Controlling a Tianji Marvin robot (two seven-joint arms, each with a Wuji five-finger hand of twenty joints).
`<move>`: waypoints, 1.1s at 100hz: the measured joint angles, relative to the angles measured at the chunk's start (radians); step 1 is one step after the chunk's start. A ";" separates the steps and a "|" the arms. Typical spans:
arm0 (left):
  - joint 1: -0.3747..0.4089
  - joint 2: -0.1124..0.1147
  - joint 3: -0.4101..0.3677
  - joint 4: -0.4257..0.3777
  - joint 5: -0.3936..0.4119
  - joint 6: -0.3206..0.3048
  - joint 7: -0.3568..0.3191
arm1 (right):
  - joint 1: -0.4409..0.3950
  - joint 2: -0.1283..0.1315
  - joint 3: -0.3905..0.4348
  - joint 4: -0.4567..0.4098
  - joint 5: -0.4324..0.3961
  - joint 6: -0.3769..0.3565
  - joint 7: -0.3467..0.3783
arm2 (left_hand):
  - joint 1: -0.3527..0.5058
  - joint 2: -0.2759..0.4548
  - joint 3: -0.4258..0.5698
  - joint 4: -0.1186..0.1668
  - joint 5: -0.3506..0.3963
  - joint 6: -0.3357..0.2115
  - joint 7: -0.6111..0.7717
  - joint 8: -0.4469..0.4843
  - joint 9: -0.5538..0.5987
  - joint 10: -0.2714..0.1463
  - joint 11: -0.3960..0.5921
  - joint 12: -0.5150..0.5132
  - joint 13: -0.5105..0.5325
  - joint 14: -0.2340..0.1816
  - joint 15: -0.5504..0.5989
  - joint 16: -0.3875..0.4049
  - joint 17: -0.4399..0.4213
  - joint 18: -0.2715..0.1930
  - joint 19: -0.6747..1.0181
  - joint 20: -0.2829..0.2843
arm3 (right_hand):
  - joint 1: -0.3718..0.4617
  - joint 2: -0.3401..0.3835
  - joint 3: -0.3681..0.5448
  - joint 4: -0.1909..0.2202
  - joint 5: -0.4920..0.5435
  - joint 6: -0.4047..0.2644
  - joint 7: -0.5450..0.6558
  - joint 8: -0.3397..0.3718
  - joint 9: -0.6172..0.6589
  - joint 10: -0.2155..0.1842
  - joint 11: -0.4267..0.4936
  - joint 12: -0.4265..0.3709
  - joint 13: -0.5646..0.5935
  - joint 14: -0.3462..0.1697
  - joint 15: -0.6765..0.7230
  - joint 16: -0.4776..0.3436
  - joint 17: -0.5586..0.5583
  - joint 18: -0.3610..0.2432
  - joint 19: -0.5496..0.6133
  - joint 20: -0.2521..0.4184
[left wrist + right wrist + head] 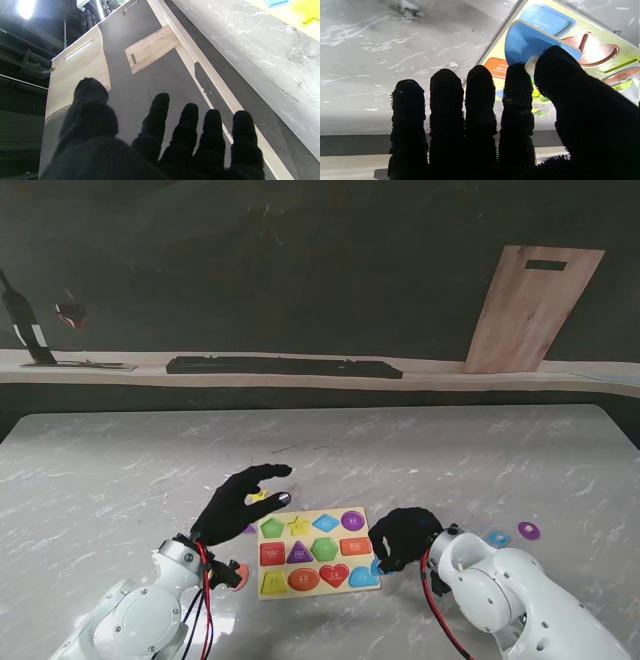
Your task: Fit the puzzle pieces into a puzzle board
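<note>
Stand view, largest first: the marble table (420, 460) fills the lower half of the frame, a wooden board (535, 308) leans against the dark wall at upper right, and the puzzle board (317, 552) lies at lower centre between the two arms.

Nearly every slot on it looks filled with a coloured shape.

The left hand (240, 502) hangs just left of the puzzle board's upper left corner, fingers spread and holding nothing; its wrist view shows the fingers (190, 130) apart against the far wall.

The right hand (402, 538) sits at the puzzle board's right edge, low in the frame. In its wrist view the thumb and index finger (517, 82) pinch a blue piece (527, 42) tilted on edge over the puzzle board, beside a blue slot. Whether that slot matches the piece is hard to tell from this angle.

Two loose pieces, one blue (498, 537) and one purple (528, 531), lie on the table to the right of the arm.

The step in hand appears to be seating the blue piece. Next, it probably needs levelling, turning to match the slot outline, then pressing down flat.
</note>
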 measured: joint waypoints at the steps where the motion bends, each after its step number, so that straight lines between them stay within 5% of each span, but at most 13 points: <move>1: -0.001 0.000 0.000 0.001 -0.001 0.000 -0.001 | 0.001 0.000 -0.004 0.000 0.002 0.005 0.000 | 0.000 0.000 0.000 0.000 0.000 0.000 0.000 0.000 0.000 0.000 0.000 0.000 0.000 0.000 0.000 0.000 0.000 0.000 0.000 0.000 | 0.000 0.000 0.000 0.000 0.000 0.000 0.000 0.000 0.000 0.000 0.000 0.000 0.000 0.000 0.001 0.001 0.000 0.000 0.001 0.000; 41: -0.003 0.000 -0.006 0.009 0.003 -0.004 0.003 | 0.064 -0.015 -0.138 0.031 0.054 0.168 -0.020 | 0.000 0.000 0.000 0.000 0.000 0.000 0.000 0.000 0.000 0.000 0.000 0.000 0.000 0.000 0.000 0.000 0.000 0.000 0.000 0.001 | 0.000 -0.010 0.011 0.000 0.017 0.021 0.000 0.000 0.000 0.022 0.011 0.009 0.000 0.021 0.021 0.008 0.000 0.013 0.022 0.012; 110: -0.011 0.000 -0.004 0.022 -0.003 -0.003 -0.009 | 0.126 -0.023 -0.214 0.123 0.027 0.163 -0.068 | 0.000 0.000 0.000 0.000 0.000 0.000 0.000 0.000 0.000 0.000 0.000 0.000 0.000 0.000 0.000 0.000 0.000 0.000 0.000 0.002 | 0.000 -0.010 0.013 0.000 0.017 0.021 0.000 0.000 0.000 0.023 0.013 0.010 0.000 0.021 0.032 0.008 -0.009 0.014 0.025 0.012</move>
